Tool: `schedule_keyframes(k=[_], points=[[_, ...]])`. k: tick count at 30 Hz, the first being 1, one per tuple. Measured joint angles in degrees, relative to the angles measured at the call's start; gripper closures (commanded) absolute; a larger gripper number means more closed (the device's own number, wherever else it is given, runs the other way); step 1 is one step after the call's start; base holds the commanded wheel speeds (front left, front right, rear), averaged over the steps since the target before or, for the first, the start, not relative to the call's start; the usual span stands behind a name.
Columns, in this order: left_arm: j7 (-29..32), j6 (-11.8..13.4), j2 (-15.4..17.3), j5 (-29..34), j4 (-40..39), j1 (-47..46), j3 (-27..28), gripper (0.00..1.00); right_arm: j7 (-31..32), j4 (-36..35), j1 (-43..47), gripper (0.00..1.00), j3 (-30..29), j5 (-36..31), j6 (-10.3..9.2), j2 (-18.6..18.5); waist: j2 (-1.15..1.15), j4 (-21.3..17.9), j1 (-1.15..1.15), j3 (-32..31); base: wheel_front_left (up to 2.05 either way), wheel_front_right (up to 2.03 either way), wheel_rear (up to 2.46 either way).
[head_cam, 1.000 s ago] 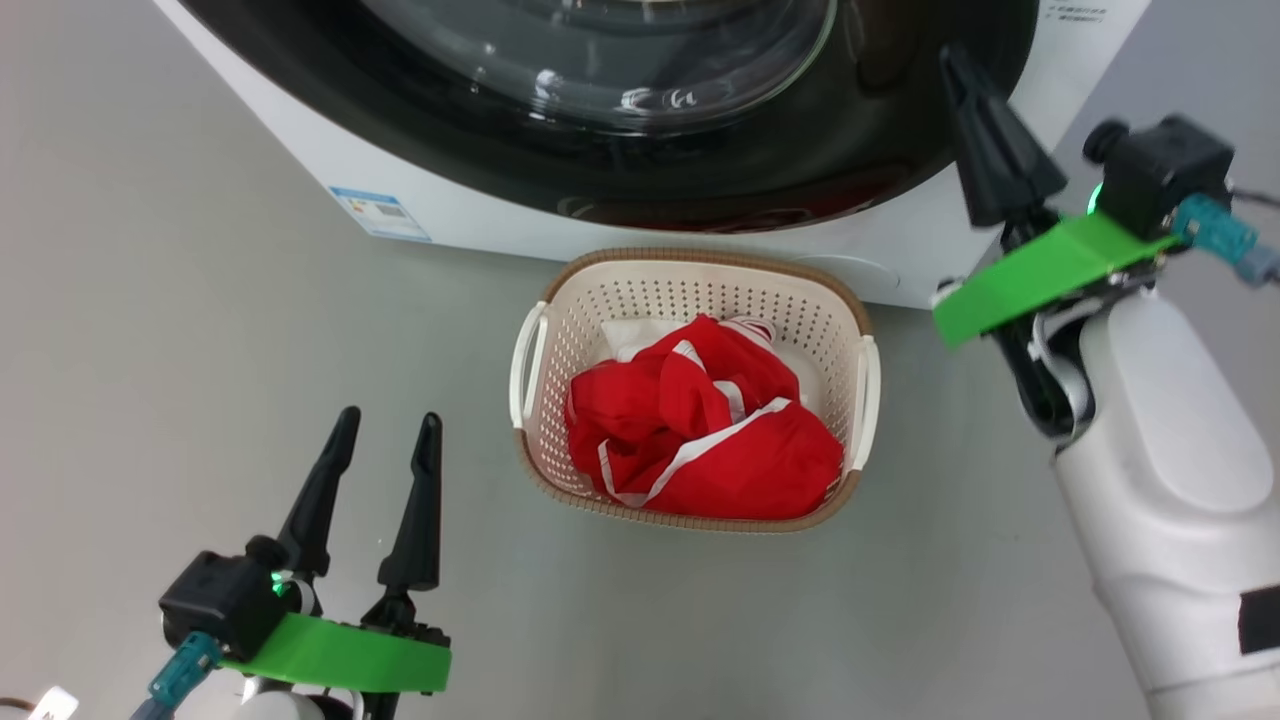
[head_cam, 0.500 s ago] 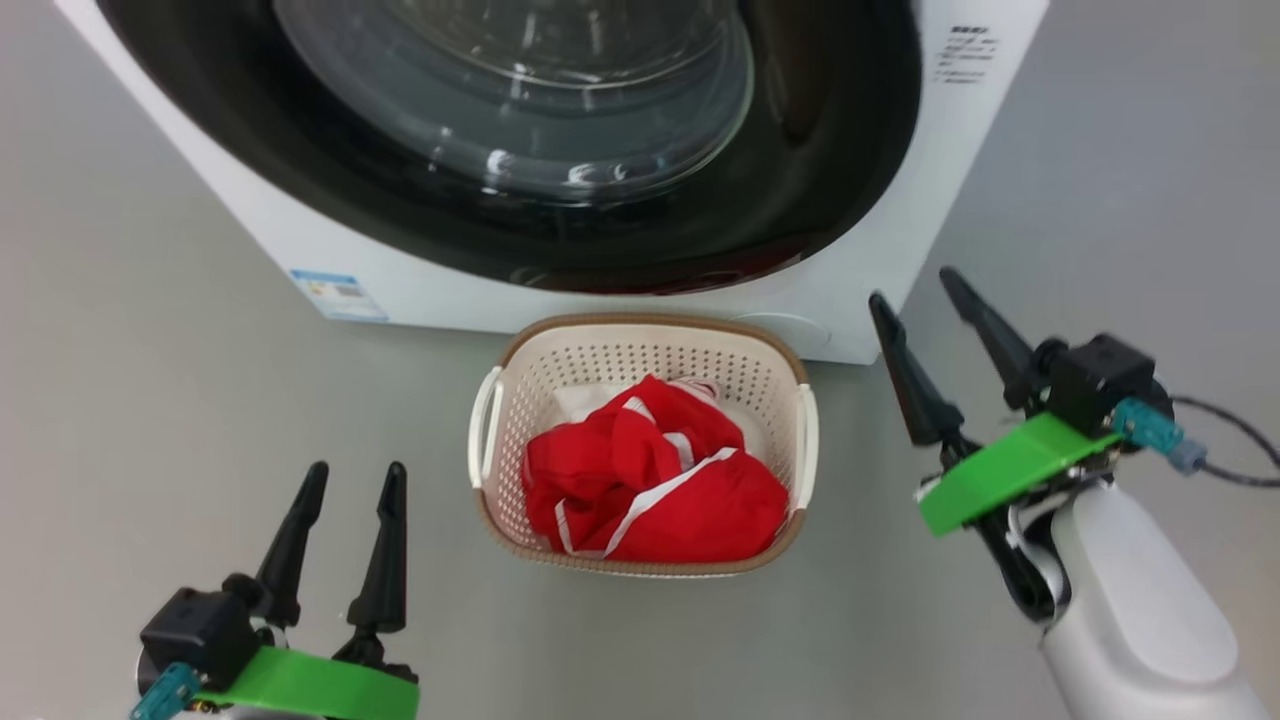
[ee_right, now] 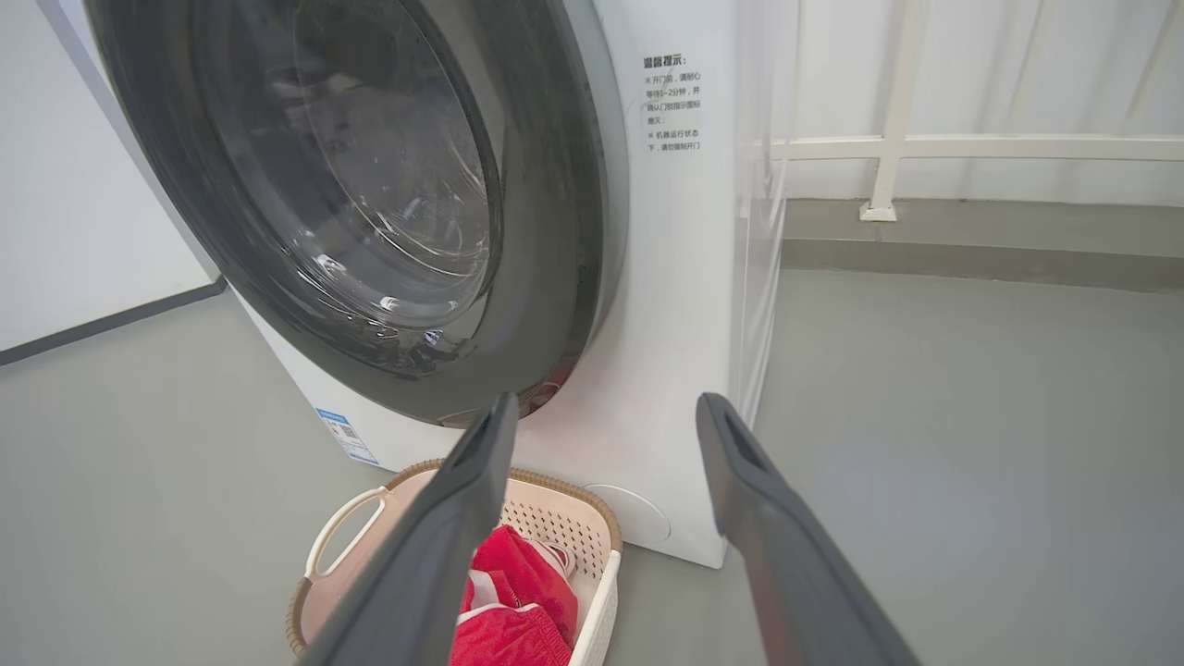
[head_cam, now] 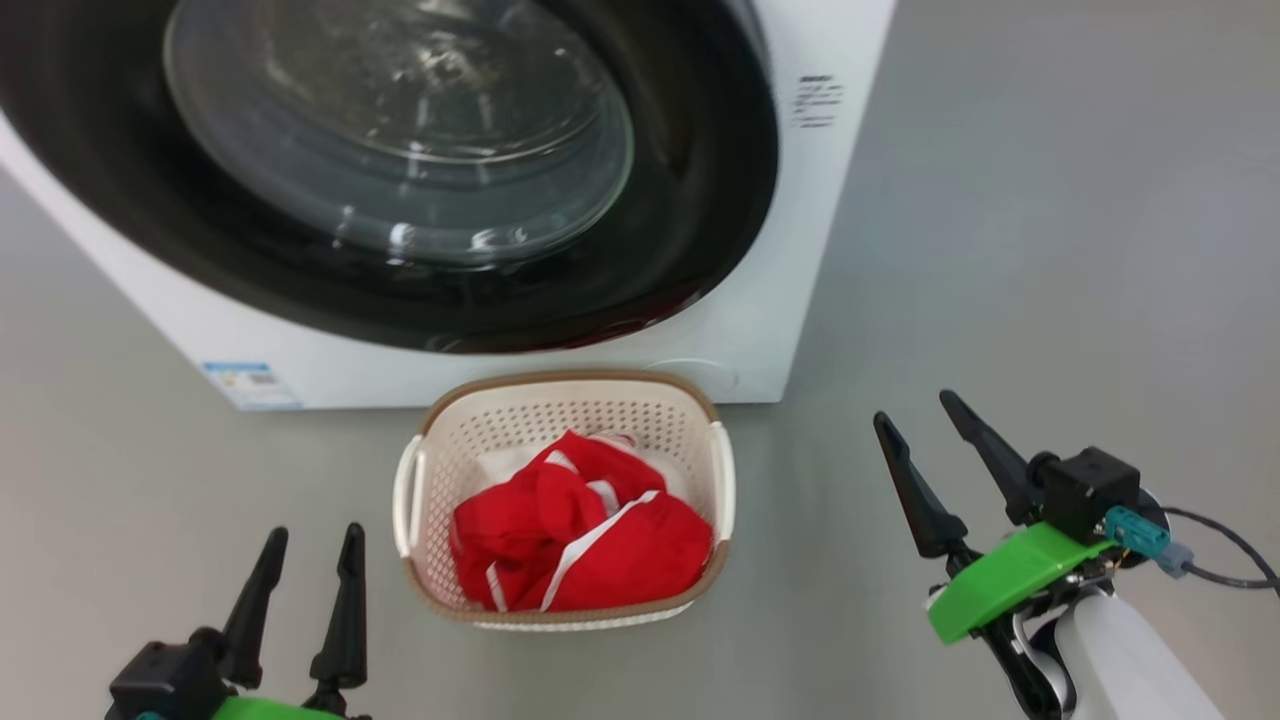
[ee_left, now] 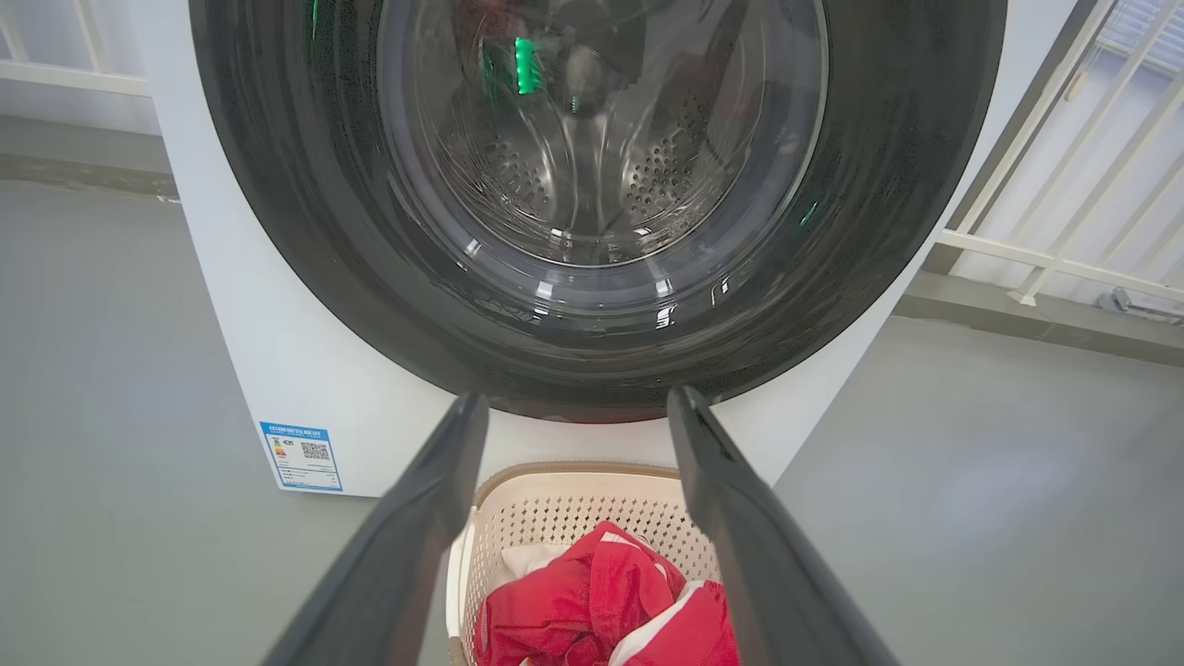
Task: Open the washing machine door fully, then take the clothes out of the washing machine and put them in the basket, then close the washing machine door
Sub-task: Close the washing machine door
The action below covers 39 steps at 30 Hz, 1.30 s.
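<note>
The red clothes [head_cam: 580, 545] lie heaped in the cream basket [head_cam: 560, 425]. It stands on the grey floor [head_cam: 1050, 250] just in front of the white washing machine [head_cam: 790, 290], below the washing machine door [head_cam: 400, 170], which sits flush against the machine's front. The left claw [head_cam: 314, 533] hangs low, near the basket's left side, its two dark fingers spread and empty, pointing towards the machine. The right claw [head_cam: 912, 408] hovers off to the basket's right, farther from it, fingers likewise spread and empty. Neither claw touches clothes, basket or door.
</note>
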Motion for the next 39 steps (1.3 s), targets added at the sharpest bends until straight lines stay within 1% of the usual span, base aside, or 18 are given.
schedule_keyframes(k=[8,13,29,39], points=[[0.0,0.0,0.1,0.0,0.2,2.4,1.3,0.0,0.0,-1.4,3.1,0.0,-0.8,0.0,0.0,-0.1,0.0,-3.7,0.0,-2.3,0.0,0.0,0.0],[0.0,0.0,0.1,0.0,-0.4,3.5,2.3,0.0,0.0,-2.0,5.0,0.0,-1.5,0.0,-0.01,-0.6,0.0,-5.3,0.0,-3.6,0.0,0.0,0.0],[0.0,0.0,-0.1,0.7,-1.6,7.5,5.9,0.0,0.0,-3.9,10.7,0.0,-2.3,0.0,-0.01,-1.5,0.0,-8.5,0.0,-7.5,0.0,0.0,0.0],[0.0,0.0,-0.4,1.6,-2.6,9.2,7.4,0.0,0.0,-3.9,12.5,0.0,-3.1,0.0,-0.01,-1.8,0.0,-9.8,0.0,-9.0,0.0,0.0,0.0]])
